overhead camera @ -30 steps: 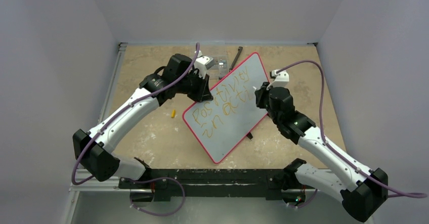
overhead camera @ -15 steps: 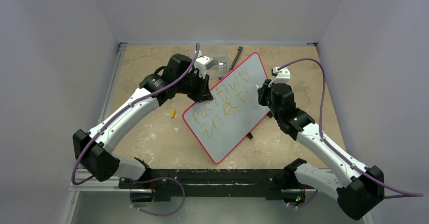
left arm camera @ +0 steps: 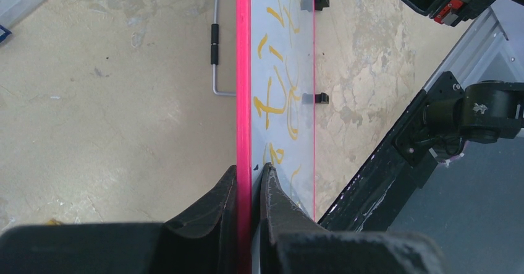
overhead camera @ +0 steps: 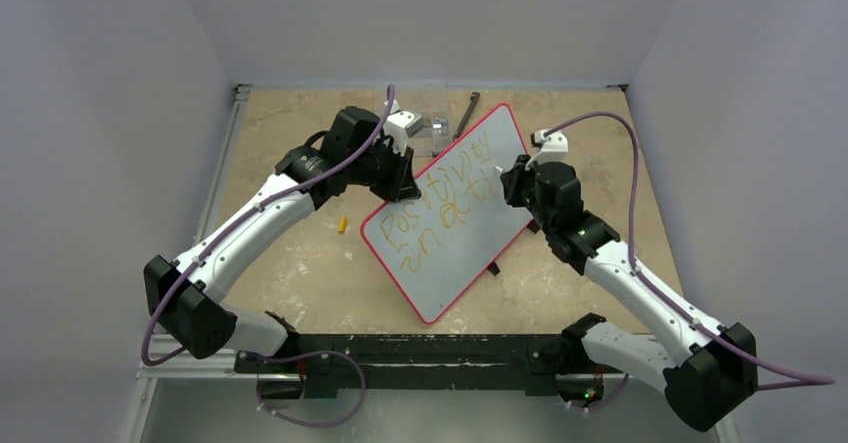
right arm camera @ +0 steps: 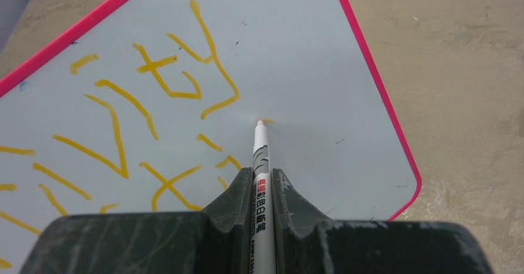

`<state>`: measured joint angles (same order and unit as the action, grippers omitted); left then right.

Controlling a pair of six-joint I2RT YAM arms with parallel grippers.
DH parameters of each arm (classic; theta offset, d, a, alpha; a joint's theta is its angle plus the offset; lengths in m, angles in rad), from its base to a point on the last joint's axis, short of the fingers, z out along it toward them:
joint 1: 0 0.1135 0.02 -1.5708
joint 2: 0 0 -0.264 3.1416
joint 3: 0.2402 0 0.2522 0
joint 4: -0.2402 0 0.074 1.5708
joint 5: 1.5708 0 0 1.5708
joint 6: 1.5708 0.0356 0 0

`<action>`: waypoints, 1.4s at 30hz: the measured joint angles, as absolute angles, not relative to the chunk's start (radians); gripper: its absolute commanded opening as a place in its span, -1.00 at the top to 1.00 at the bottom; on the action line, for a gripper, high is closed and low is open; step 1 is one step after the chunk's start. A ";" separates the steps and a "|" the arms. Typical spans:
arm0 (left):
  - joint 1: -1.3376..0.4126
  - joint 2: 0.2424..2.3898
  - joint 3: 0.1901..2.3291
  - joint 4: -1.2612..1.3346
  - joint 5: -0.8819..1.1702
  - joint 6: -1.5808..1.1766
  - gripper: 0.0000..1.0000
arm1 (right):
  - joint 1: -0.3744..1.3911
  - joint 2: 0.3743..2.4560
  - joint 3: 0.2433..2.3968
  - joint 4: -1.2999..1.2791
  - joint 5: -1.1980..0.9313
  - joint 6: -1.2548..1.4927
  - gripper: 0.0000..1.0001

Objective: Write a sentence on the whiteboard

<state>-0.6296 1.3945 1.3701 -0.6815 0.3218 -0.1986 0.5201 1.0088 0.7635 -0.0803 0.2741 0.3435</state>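
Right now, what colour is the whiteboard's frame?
Bright pink-red. The whiteboard frame shows best in the left wrist view.

So the whiteboard (overhead camera: 450, 213) sits propped mid-table (overhead camera: 290, 263) between my arms. My left gripper (left arm camera: 250, 172) pinches its left edge. My right gripper (right arm camera: 259, 174) holds the marker (right arm camera: 259, 153), tip on the board just right of the sentence (overhead camera: 445, 203). A small piece (overhead camera: 341, 225) lies left of the board.

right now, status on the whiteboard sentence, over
Left gripper shut on whiteboard edge. Right gripper shut on marker, tip at board. Sentence mid second line. Nothing blocking the tip.
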 measured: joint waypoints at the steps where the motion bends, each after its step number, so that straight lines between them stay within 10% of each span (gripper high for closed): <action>1: -0.630 1.394 1.370 -0.682 0.321 -0.199 1.00 | 0.520 1.009 0.764 -0.080 0.269 0.342 1.00; 42: -0.629 1.394 1.366 -0.683 0.312 -0.199 1.00 | 0.514 0.955 0.645 -0.106 0.278 0.380 1.00</action>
